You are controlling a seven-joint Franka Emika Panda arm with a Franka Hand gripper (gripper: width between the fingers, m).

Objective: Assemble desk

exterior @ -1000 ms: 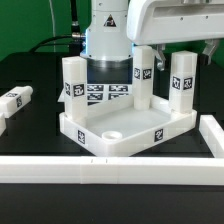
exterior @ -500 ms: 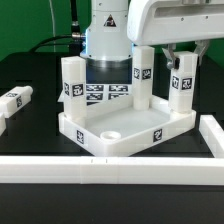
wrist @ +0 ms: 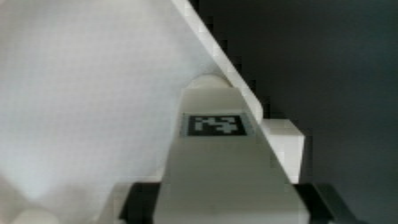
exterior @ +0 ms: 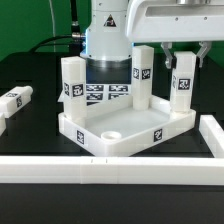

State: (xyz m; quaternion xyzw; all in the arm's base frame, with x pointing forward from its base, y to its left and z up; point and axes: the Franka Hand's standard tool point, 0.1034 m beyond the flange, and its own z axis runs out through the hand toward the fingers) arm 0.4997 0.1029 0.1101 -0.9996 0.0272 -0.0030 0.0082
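The white desk top (exterior: pixel 110 143) lies on the black table with its raised rim up. One tagged leg (exterior: pixel 72 80) stands in its corner at the exterior view's left and another (exterior: pixel 143 68) at the back. A third leg (exterior: pixel 184 88) stands in the corner at the exterior view's right. My gripper (exterior: pixel 183 62) is down over this leg's top, one finger on each side. In the wrist view the leg (wrist: pixel 214 150) fills the space between my fingers (wrist: pixel 146 203), and both pads touch its sides. My gripper (wrist: pixel 215 205) is shut on it. A fourth leg (exterior: pixel 17 99) lies loose at the exterior view's left.
The marker board (exterior: pixel 105 94) lies behind the desk top, in front of the arm's base (exterior: pixel 108 40). A long white border bar (exterior: pixel 100 168) runs along the front, and another (exterior: pixel 213 135) stands at the exterior view's right.
My gripper has closed on the right-hand leg and now grips its top. The leg has turned slightly. The other legs and the desk top have not moved.
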